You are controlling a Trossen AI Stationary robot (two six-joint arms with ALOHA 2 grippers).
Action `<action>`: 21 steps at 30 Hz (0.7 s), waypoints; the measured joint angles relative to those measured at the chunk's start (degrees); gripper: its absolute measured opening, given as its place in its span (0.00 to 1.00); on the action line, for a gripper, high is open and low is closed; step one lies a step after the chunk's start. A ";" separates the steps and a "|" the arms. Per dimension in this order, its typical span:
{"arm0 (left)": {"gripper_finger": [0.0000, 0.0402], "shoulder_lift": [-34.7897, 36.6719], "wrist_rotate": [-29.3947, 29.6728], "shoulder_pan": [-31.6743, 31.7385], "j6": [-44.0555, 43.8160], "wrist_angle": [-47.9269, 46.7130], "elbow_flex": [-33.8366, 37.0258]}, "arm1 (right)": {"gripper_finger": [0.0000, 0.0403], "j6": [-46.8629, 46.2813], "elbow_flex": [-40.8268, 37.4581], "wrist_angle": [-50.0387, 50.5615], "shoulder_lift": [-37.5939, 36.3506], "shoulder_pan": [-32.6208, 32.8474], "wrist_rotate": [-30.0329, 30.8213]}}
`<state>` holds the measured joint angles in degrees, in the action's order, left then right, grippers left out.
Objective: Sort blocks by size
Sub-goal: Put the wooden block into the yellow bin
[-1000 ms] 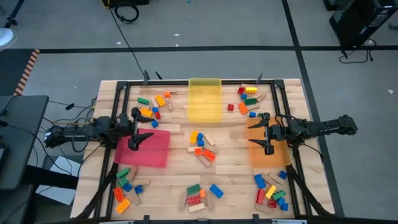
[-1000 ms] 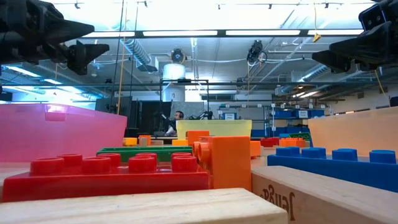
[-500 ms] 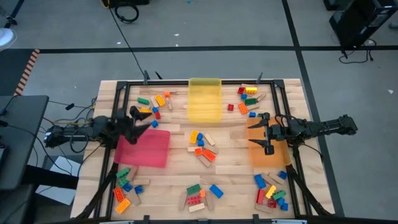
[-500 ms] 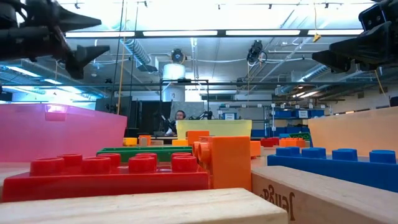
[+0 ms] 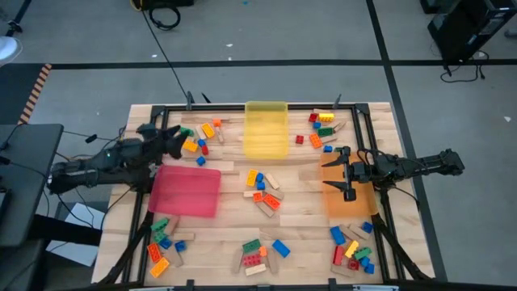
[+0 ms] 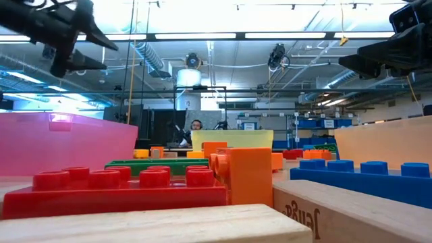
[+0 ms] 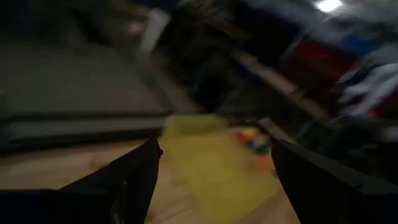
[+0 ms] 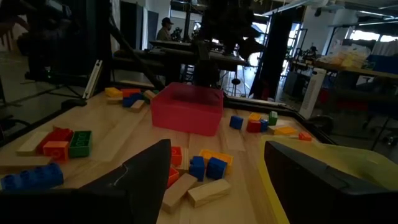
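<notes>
The left wrist view is smeared with blur: only a yellow tray [image 7: 211,162] and a few coloured specks of blocks [image 7: 252,140] beyond it can be made out between two dark fingers. In the low view, nearby bricks fill the foreground and hide most of the bench, and both arms are cut off at the upper corners. From above, the left claw [image 5: 172,139] hovers with its fingers spread and nothing between them, over the far left part of the bench [image 5: 303,206], just beside the cluster of blocks [image 5: 198,136] that lies beyond the red tray [image 5: 190,192]. The right claw [image 5: 347,171] hangs over the orange tray [image 5: 351,202], fingers apart and empty, touching nothing. Other blocks lie in heaps at the bench's middle [image 5: 262,190], along its near edge [image 5: 260,252] and in its corners [image 5: 353,249].
</notes>
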<state>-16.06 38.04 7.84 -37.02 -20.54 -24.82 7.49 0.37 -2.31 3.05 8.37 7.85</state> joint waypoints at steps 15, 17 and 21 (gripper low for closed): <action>0.79 -45.30 -30.51 24.61 1.84 -13.41 -28.01 | 0.68 0.00 0.00 0.00 0.00 0.01 0.00; 0.79 -50.16 -33.10 26.19 0.83 -13.66 -30.42 | 0.68 0.00 -0.01 0.01 0.00 0.01 0.00; 0.79 -58.43 -35.19 27.03 -1.65 -13.49 -34.10 | 0.67 0.00 0.01 0.02 0.00 -0.01 -0.01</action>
<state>-74.48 2.85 34.87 -38.67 -34.03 -58.92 7.49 0.38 -2.28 3.05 8.36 7.84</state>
